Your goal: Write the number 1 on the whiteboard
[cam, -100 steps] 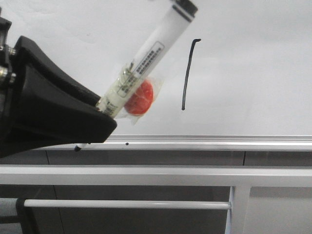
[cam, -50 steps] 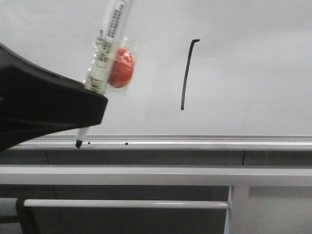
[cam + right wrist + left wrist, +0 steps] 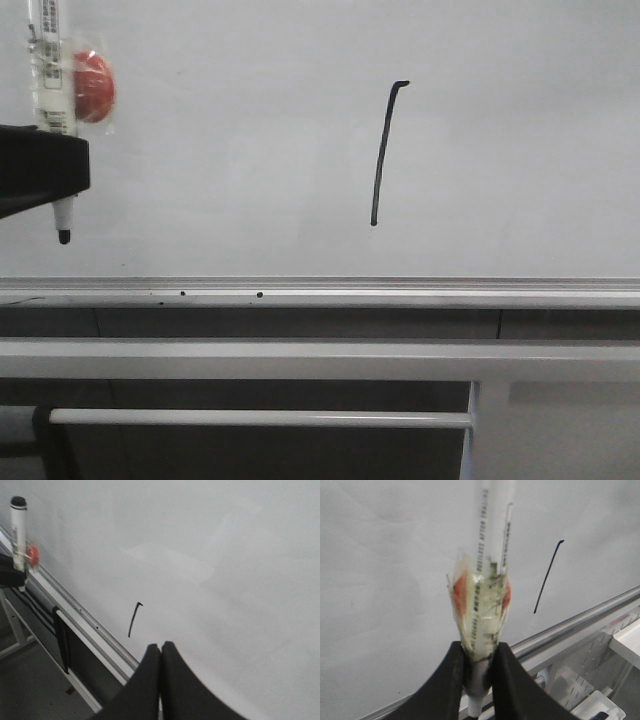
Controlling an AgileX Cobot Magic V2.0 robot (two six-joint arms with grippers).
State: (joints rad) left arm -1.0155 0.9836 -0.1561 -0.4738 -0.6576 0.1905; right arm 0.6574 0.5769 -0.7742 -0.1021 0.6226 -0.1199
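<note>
- Left pincer (image 3: 479, 680): closed on the marker (image 3: 487, 580); in the left wrist view both black fingers (image 3: 445, 685) clamp the lower barrel, with the white tip section showing below them.
- In the front view, the left pincer (image 3: 40, 180) sits at the far left edge of the frame, with the marker (image 3: 50, 90) standing almost upright and its black tip pointing down, above the bottom rail (image 3: 400, 292).
- Marker detail: a white barrel with printed text, wrapped in clear tape that binds a red piece (image 3: 92, 87) to its side.
- Whether the marker tip touches the board surface cannot be told from these views.
- Right pincer (image 3: 160, 652): closed and empty; its two black fingers (image 3: 145, 680) meet along their length at the bottom centre of the right wrist view.
- Whiteboard (image 3: 500, 150): fills the upper half of the front view, glossy white, with the silver-grey rail along its lower edge.
- Number 1 (image 3: 383, 150): a thin black, slightly slanted stroke with a small hook at the top, just right of centre in the front view and well apart from the marker.
- The number 1 also appears right of centre in the left wrist view (image 3: 547, 577) and left of centre in the right wrist view (image 3: 133, 620).
- Two small black dots (image 3: 260, 295) lie on the rail.
- Grey metal bars (image 3: 300, 360) run horizontally below the rail.
</note>
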